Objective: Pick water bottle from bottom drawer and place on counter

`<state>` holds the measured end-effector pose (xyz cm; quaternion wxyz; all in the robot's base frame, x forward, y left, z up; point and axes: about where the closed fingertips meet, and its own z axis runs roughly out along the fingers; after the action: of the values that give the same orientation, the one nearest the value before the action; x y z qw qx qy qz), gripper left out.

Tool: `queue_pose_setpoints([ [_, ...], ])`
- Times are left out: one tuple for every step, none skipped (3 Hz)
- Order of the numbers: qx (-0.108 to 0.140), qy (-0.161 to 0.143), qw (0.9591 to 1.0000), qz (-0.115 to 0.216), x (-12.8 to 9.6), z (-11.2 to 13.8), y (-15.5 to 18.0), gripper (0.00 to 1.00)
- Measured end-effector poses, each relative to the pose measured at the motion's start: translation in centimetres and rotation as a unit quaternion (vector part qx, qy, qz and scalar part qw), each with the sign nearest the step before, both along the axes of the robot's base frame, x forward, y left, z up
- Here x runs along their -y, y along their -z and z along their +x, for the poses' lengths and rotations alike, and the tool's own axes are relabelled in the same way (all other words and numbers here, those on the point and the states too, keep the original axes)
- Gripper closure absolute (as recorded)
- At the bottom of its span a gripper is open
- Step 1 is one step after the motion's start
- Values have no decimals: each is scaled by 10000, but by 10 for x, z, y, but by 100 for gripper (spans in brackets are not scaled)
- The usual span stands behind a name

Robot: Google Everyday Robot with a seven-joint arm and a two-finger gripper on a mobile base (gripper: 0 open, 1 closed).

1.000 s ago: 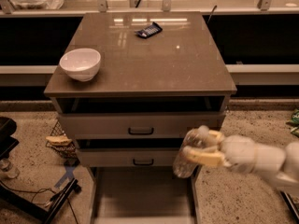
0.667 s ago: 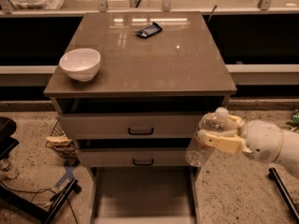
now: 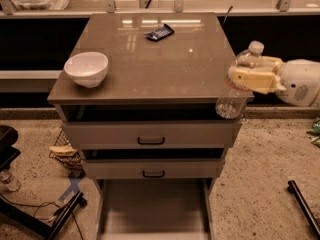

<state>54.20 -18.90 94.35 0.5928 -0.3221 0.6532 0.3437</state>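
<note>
The water bottle (image 3: 234, 100), clear with a white cap, hangs upright at the counter's right front corner. My gripper (image 3: 248, 72), with pale yellow fingers (image 3: 252, 79), is shut on the bottle's upper half; the bottle's base is level with the counter's edge, just off its front side. The counter (image 3: 155, 59) is a glossy grey-brown slab. The bottom drawer (image 3: 152, 206) is pulled out at the frame's lower middle, its pale floor bare.
A white bowl (image 3: 86, 68) sits at the counter's left front. A dark blue packet (image 3: 159, 32) lies at the back middle. Two grey drawers with black handles (image 3: 151, 141) are slightly open. A small basket (image 3: 64, 150) and black stand legs are on the floor at left.
My gripper has lifted the bottle from beside the lower drawers up and to the right, to counter height at the right front corner.
</note>
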Motion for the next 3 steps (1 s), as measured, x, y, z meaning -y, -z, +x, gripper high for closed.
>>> queue_pose_setpoints([
  [288,856,9959,-1,17,55,-30,100],
  [288,855,9959,-1,17,55,-30,100],
  [429,826,9956,80,11,88,-41,100],
])
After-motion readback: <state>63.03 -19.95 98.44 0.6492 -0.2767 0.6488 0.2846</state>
